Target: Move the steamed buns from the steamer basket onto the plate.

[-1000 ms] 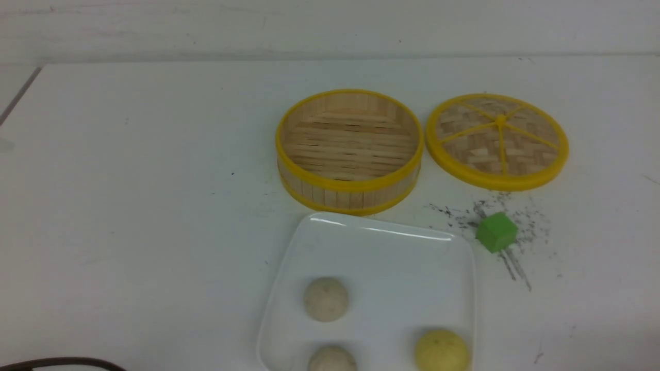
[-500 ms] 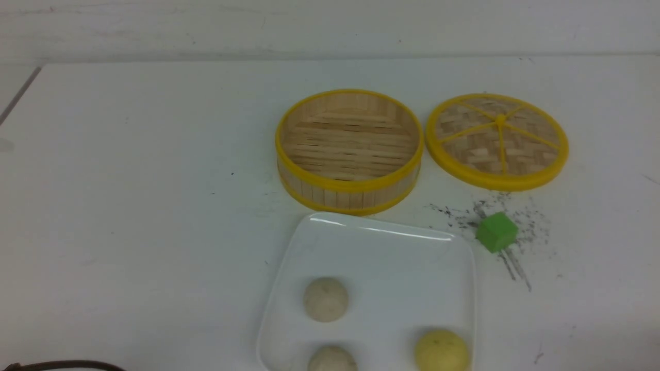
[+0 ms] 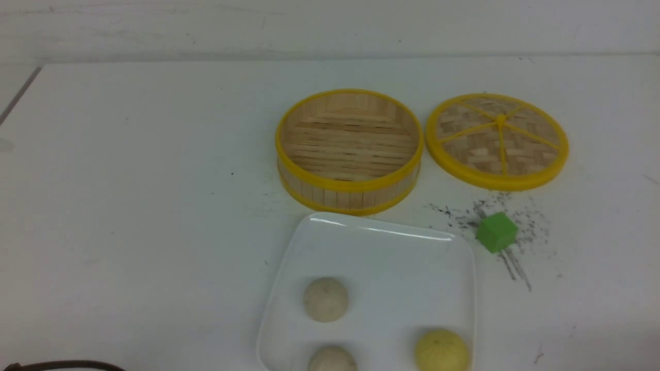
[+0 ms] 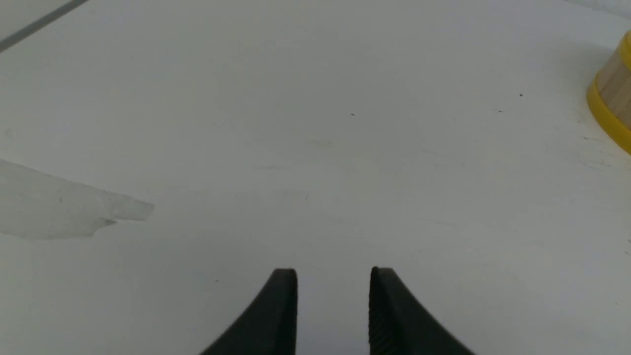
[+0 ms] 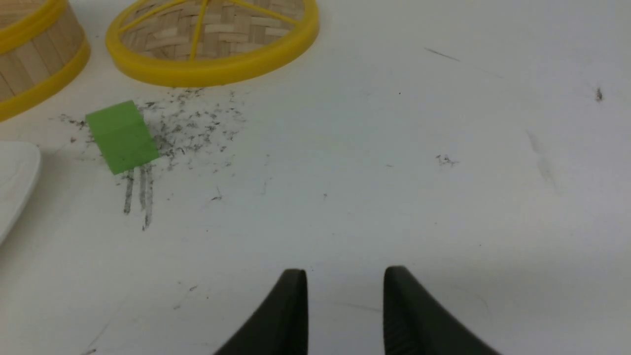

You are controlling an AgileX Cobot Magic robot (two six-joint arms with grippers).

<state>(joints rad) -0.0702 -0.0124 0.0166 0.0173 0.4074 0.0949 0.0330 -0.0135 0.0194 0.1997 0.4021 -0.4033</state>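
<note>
You see three steamed buns point(image 3: 325, 299) on the white square plate point(image 3: 381, 247), steamer basket point(image 3: 349, 149) bare behind it; left gripper point(image 4: 333, 281) and right gripper point(image 5: 345, 281) gape, holding nothing.

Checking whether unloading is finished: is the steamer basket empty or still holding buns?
Empty. The steamer basket shows only bare slat floor, and three steamed buns lie on the plate.

- white table point(image 3: 129, 180), scuffed with dark specks
- on it: steamer basket point(image 3: 349, 193), woven lid point(image 3: 497, 140), green cube point(image 3: 496, 232), plate point(image 3: 392, 252) — all apart
</note>
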